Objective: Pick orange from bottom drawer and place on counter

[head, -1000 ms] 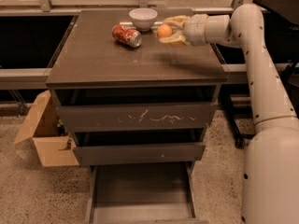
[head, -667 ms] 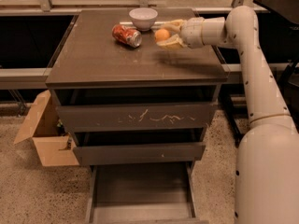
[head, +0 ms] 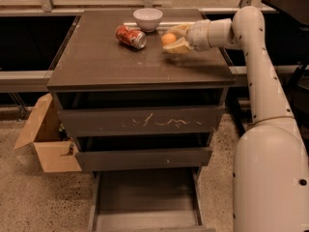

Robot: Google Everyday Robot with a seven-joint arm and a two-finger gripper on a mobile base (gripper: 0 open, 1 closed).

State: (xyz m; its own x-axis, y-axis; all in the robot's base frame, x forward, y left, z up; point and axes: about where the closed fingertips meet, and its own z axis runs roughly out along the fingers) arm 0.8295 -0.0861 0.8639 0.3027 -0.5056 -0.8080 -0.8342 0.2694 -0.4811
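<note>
Orange is what my gripper is letting go of, one finger over it and one under. It sits just right of the white bowl as the camera sees it, a little nearer the front edge than the bowl. I judge the lift out of the bottom drawer, which stands pulled out far below the bowl, to be done. What remains is to finish the release on the counter. From the shadow I take it that I hang slightly above the surface, and my fingers are already parting. A round fruit rolls, so I want it at rest, apart from the bowl and from the crushed red can at the bowl's front left. Then I draw back without nudging it.
</note>
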